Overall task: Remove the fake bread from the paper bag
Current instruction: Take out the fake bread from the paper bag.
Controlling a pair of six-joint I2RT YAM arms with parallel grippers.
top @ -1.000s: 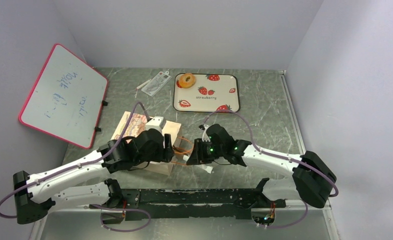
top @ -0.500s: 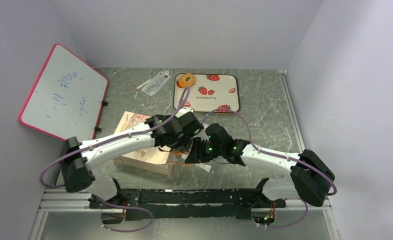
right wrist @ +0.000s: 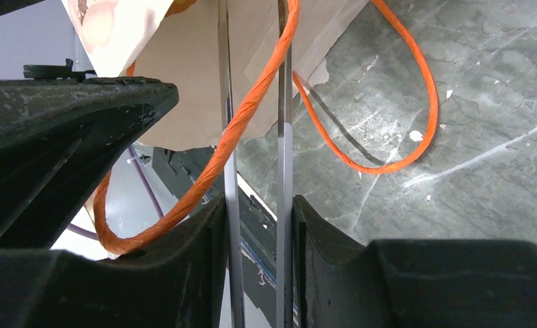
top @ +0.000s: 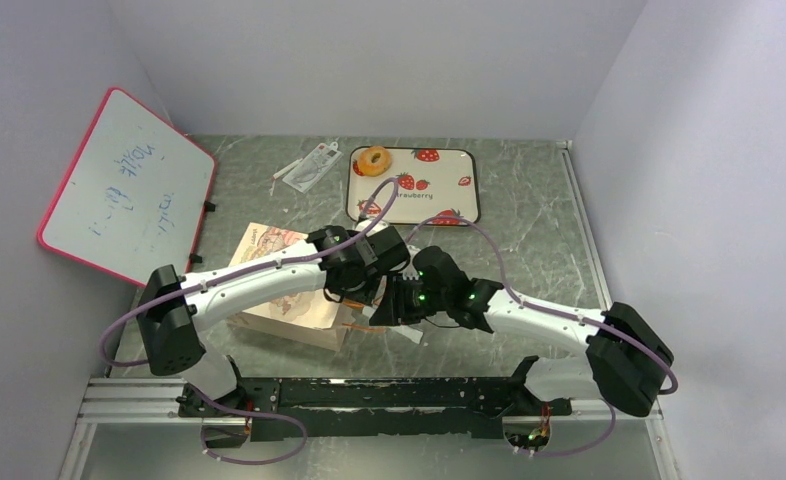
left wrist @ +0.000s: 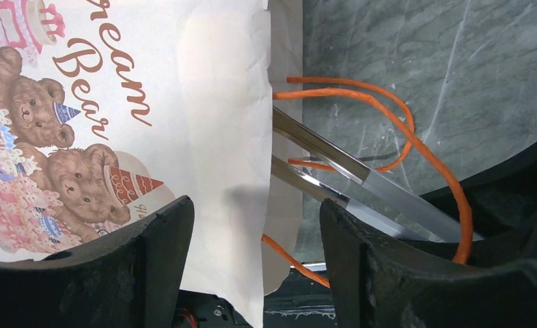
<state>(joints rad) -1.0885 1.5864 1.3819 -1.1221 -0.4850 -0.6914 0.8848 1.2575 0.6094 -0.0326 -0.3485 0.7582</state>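
The paper bag (top: 269,252) lies on its side, its cream face with the teddy-bear print showing in the left wrist view (left wrist: 204,102). Its orange loop handles (left wrist: 395,113) spill onto the table, also in the right wrist view (right wrist: 416,102). My left gripper (left wrist: 255,212) is open above the bag's mouth edge, over the mouth in the top view (top: 361,288). My right gripper (right wrist: 252,205) is shut on metal tongs (right wrist: 283,137), whose blades (left wrist: 334,179) reach into the bag's mouth. One ring-shaped fake bread (top: 374,161) lies on the strawberry tray (top: 444,175). The bag's contents are hidden.
A red-framed whiteboard (top: 124,190) leans at the left wall. A small clear packet (top: 309,165) lies left of the tray. One handle loop (right wrist: 204,184) drapes over my right gripper's left finger. The two arms cross close together at the bag's mouth.
My left arm has turned and shifted a little over the bag's mouth. My right arm has stayed put with the tongs.
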